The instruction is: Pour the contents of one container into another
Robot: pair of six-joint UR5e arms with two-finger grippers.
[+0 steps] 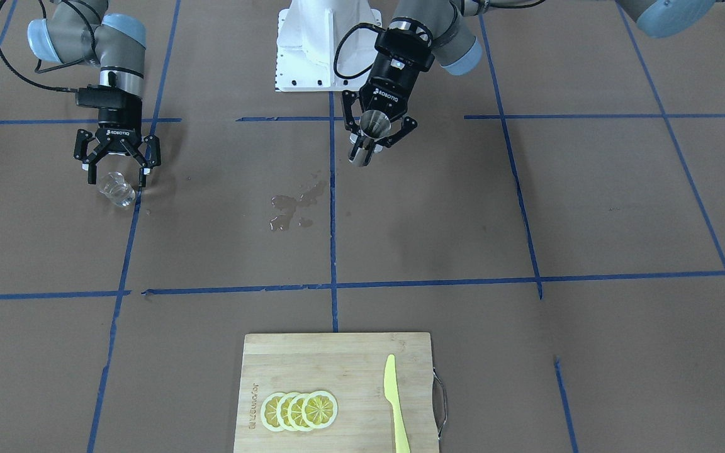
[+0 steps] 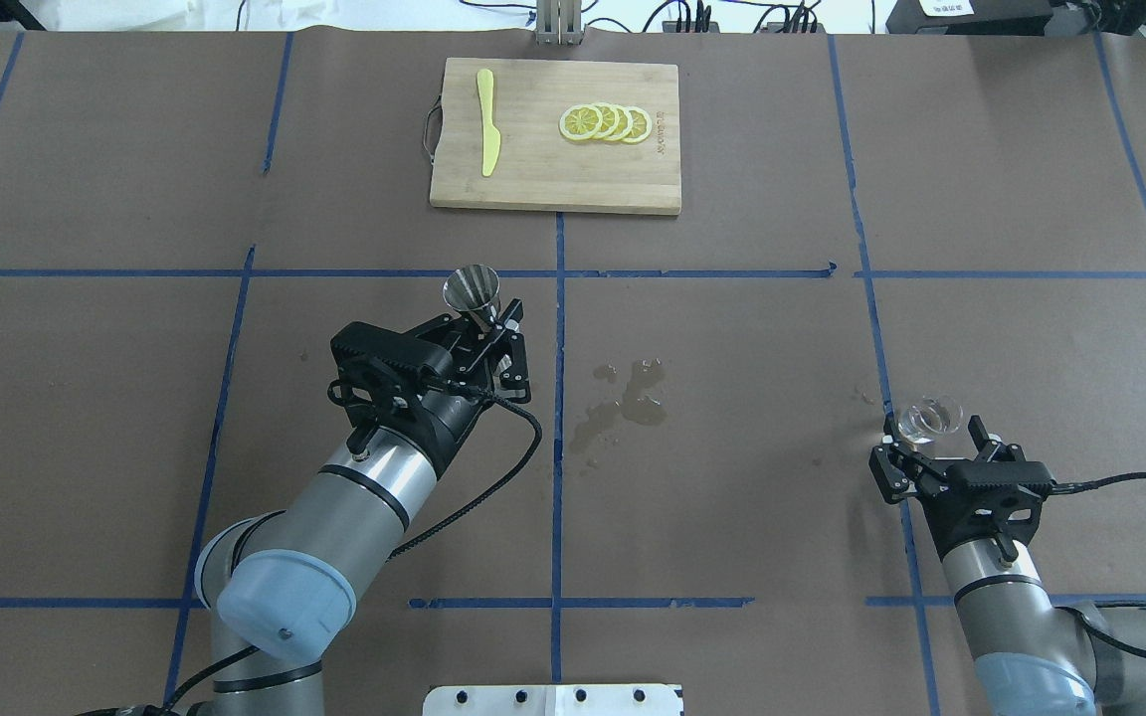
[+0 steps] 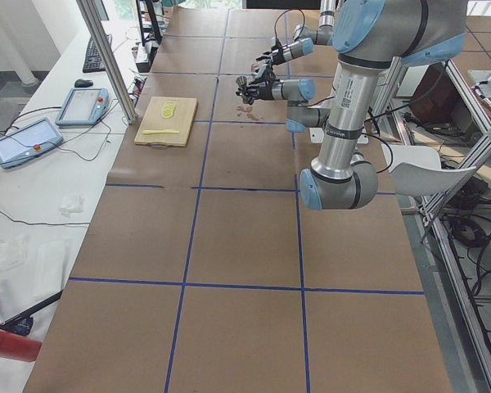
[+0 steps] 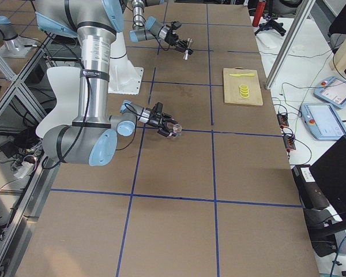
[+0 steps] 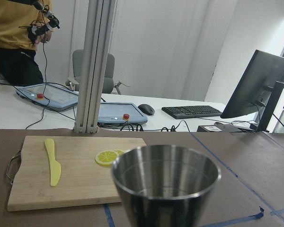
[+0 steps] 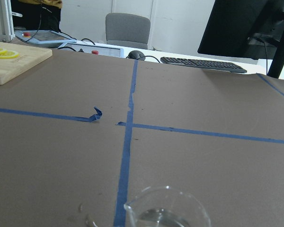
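My left gripper (image 1: 375,139) is shut on the waist of the shiny steel jigger (image 1: 373,126) and holds it upright above the table near the middle line. The jigger's (image 5: 165,182) upper cone fills the bottom of the left wrist view. I cannot tell whether it holds any liquid. The clear glass cup (image 1: 117,189) stands on the table at my right side with a little liquid in it. My right gripper (image 1: 117,175) is open, with one finger on each side of the cup (image 2: 928,418). Only the cup's rim (image 6: 166,208) shows in the right wrist view.
A wet spill (image 2: 623,398) lies on the brown paper between the two arms. A wooden cutting board (image 2: 533,169) with lemon slices (image 2: 605,122) and a yellow knife (image 2: 487,134) sits at the far edge. A person stands behind the table in the left wrist view.
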